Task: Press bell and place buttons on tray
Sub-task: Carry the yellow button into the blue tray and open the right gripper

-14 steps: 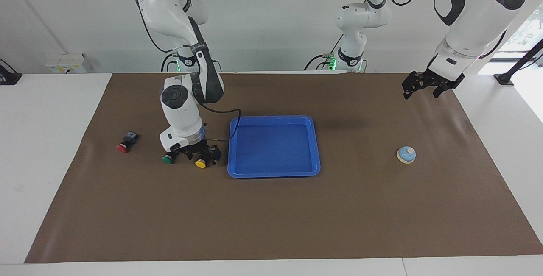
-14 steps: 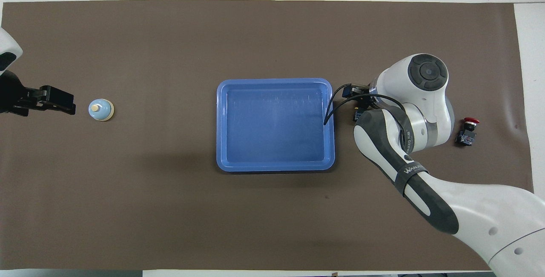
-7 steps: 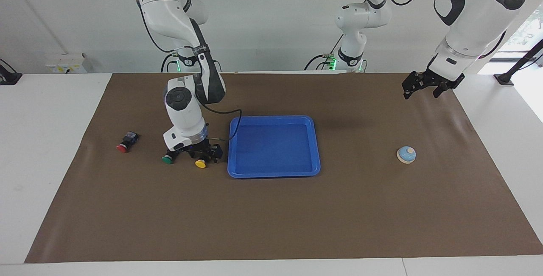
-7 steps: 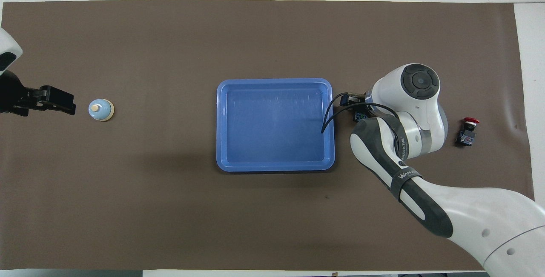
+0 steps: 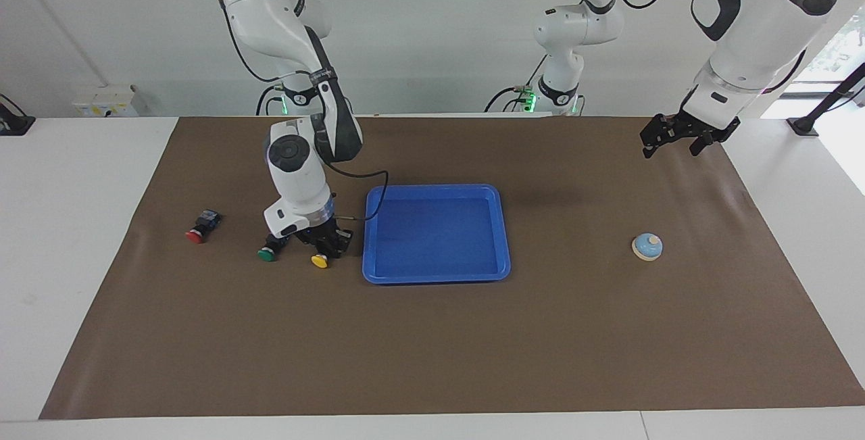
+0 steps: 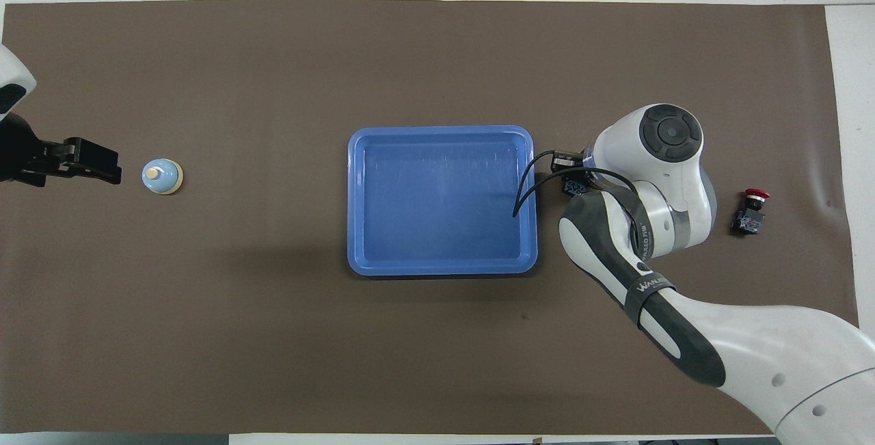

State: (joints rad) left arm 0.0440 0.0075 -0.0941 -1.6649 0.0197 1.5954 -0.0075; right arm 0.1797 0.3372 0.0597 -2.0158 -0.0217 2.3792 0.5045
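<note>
So the right gripper (image 5: 327, 245) is down on the tabletop, fingers clamped on the yellow button (image 5: 319, 261) at the blue tray's (image 5: 503, 237) 9 o'clock, handy for dropping in. Left gripper (image 5: 681, 137) waits, fingers apart, at the bell's (image 5: 647, 246) 12 o'clock.

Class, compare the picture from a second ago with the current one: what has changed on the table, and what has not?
The right tool has closed on the yellow button beside the tray, its wrist shifting slightly toward the tray. Unchanged: the left tool waits open in the air, and the bell, green button and red button lie where they were.
</note>
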